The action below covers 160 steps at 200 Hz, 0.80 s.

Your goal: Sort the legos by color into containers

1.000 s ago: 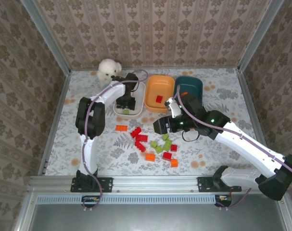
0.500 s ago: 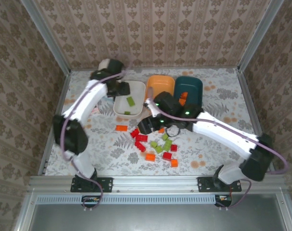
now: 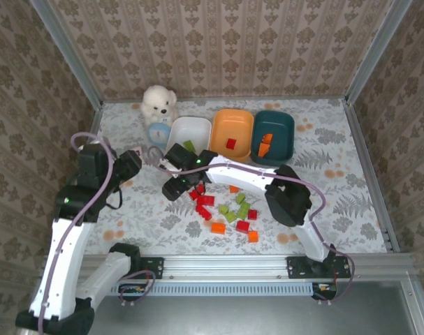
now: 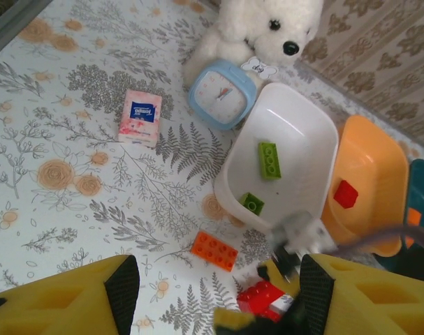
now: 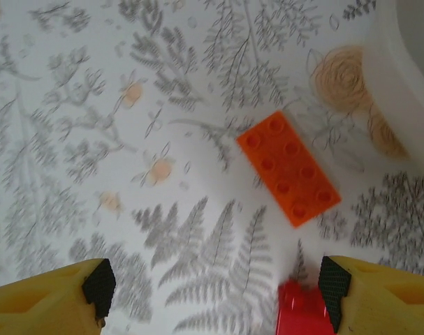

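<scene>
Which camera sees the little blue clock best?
The left wrist camera. There the clock is big and sharp, its face plain to see, next to the bear and the white dish. The top camera shows it too, but tiny, just a blue spot by the bear.

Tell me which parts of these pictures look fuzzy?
Left wrist view: the plush toy, blue clock and white dish are sharp, while the left end effector's yellow fingers look soft up close. Right wrist view: the orange brick is fairly crisp, but the floral table around it is slightly smeared. Top view: light is even, with no glare.
</scene>
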Available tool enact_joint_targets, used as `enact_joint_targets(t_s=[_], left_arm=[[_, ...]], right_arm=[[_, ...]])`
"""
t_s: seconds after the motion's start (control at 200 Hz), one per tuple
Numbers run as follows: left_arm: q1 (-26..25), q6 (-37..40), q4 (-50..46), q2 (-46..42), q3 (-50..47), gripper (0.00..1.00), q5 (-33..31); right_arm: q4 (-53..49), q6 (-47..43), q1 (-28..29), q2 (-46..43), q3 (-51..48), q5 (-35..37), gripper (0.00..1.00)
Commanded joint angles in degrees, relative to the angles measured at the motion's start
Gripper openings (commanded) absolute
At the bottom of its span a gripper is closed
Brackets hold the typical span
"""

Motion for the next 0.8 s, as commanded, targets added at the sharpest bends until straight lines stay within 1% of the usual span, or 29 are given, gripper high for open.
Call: enact_joint_targets(t_s=[0.0,0.095,0.185,0.415,0.59,0.73,0.795], left_arm=[[-0.07,-1.42,-5.52,-1.79,0.94,0.65,-1.53],[-0.02,-0.63,-7.00,-2.72,2.38,0.65,-1.56],[0.01,0.67,-7.81,-2.76,3.96,0.65,-1.48],[0.02,1.55,-8.62,-3.36,5.28,0.64,-0.47],[0.02,1.42,-8.97,-3.38,5.28,0.64,0.57],[0.04,1.39,-9.37,-3.38,5.63,0.63,1.27],[0.00,1.36,-9.47,-3.44,5.42,0.63,1.70]], right_arm=[[-4.26,-2.06,0.52,4.07,5.95,4.13,0.82],[-6.36,-2.84,0.53,7.82,10.01,4.07,0.82],[-7.12,-3.12,0.52,10.17,11.80,4.29,0.82],[-7.86,-3.93,0.61,13.21,12.68,7.11,0.81],[-6.50,-6.11,0.79,14.39,13.23,9.38,0.81],[-6.29,-8.03,1.33,15.11,13.99,13.31,0.82],[-5.96,-8.76,1.50,15.35,13.75,13.87,0.82]])
